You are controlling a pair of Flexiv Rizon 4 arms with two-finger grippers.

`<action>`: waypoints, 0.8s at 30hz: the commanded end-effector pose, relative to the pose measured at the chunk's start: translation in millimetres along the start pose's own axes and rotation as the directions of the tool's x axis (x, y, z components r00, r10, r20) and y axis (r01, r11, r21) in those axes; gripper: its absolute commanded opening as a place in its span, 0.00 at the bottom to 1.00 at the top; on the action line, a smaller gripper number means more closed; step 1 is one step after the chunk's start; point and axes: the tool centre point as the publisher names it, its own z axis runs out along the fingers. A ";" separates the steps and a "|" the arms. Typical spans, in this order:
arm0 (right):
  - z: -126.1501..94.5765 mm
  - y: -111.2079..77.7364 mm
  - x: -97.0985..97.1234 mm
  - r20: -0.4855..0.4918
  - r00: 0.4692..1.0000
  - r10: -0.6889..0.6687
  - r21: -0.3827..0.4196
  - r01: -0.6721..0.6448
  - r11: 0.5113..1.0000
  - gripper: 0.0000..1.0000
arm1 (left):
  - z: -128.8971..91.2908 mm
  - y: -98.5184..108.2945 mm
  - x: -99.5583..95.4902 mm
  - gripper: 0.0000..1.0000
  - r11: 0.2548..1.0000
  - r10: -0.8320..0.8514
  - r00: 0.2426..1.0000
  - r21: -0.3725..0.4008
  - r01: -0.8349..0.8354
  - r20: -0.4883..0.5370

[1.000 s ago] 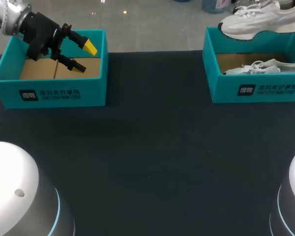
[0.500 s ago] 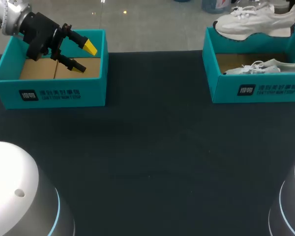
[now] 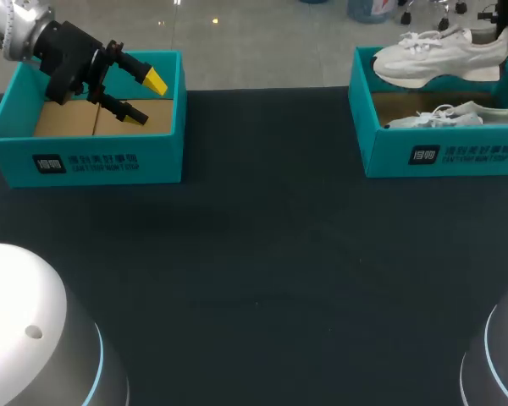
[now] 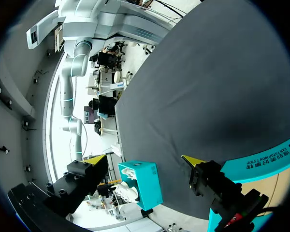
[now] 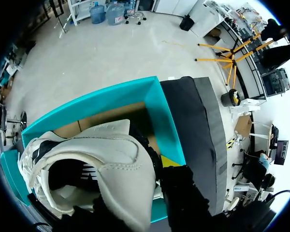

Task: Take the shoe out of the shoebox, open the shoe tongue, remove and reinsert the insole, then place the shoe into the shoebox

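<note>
A white sneaker [image 3: 440,57] hangs level just above the right teal shoebox [image 3: 423,156], toe pointing left. My right gripper [image 5: 150,174] is shut on its heel wall [image 5: 106,159], with one yellow tip [image 5: 169,161] showing outside the shoe; in the head view that gripper is barely seen at the right edge. A second white sneaker [image 3: 453,114] lies inside the box on its cardboard floor. My left gripper [image 3: 146,97] hovers open over the left teal box [image 3: 110,161], nothing between its fingers [image 4: 193,162].
The left box holds only its bare cardboard floor [image 3: 68,118]. Black cloth [image 3: 262,245] covers the table between and in front of the two boxes. My arms' white bases [image 3: 34,330] stand at the near corners.
The held sneaker first shifted slightly left, then came down closer to the right shoebox's rim. The left arm has not moved.
</note>
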 end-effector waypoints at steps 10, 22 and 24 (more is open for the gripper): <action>47.0 16.9 8.6 0.024 0.999 0.034 0.021 -0.035 0.999 0.00 | -0.2 0.1 -0.1 1.00 1.000 0.000 1.000 0.001 0.000 -0.003; 84.9 22.4 12.3 0.072 0.997 0.037 0.016 -0.038 0.999 0.00 | -0.2 0.1 -0.1 1.00 1.000 0.000 1.000 0.001 0.000 -0.003; 89.2 22.7 12.4 0.073 0.997 0.038 0.017 -0.040 0.999 0.00 | -0.2 0.1 -0.1 1.00 1.000 0.000 1.000 0.001 0.000 -0.003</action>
